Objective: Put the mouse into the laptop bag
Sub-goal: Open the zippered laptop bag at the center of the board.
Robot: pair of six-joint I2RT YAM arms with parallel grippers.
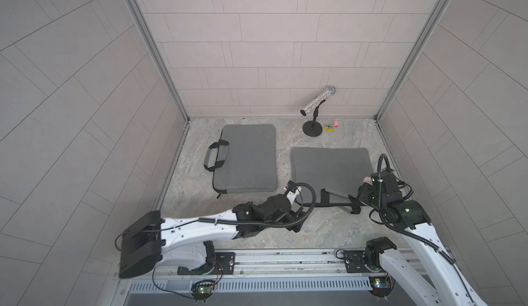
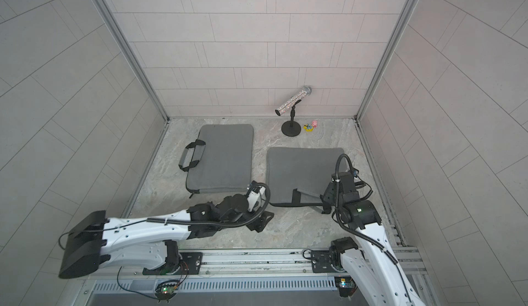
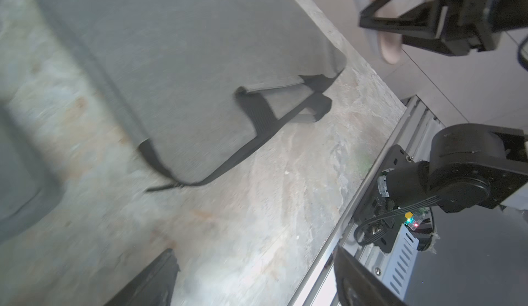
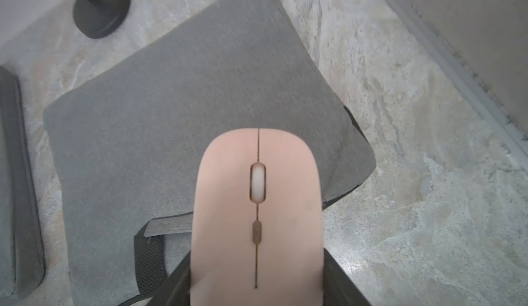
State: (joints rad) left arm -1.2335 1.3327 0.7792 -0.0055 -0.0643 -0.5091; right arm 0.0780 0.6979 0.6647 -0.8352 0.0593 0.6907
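A pink mouse (image 4: 257,204) sits lengthwise between the jaws of my right gripper (image 4: 257,276), which is shut on it. In a top view the mouse (image 1: 367,180) hangs just above the near right corner of a grey laptop bag (image 1: 328,170), beside its black-strapped handle (image 1: 340,201). My left gripper (image 3: 257,278) is open and holds nothing. It hovers low over the stone floor by that bag's near left corner (image 1: 295,223). I cannot tell whether the bag's zip edge is open. A second grey laptop bag (image 1: 248,158) lies flat to the left.
A glittery microphone on a black stand (image 1: 314,113) and small coloured toys (image 1: 333,126) stand at the back. Tiled walls close in the left, right and back. A metal rail (image 1: 285,258) carrying both arm bases runs along the front edge.
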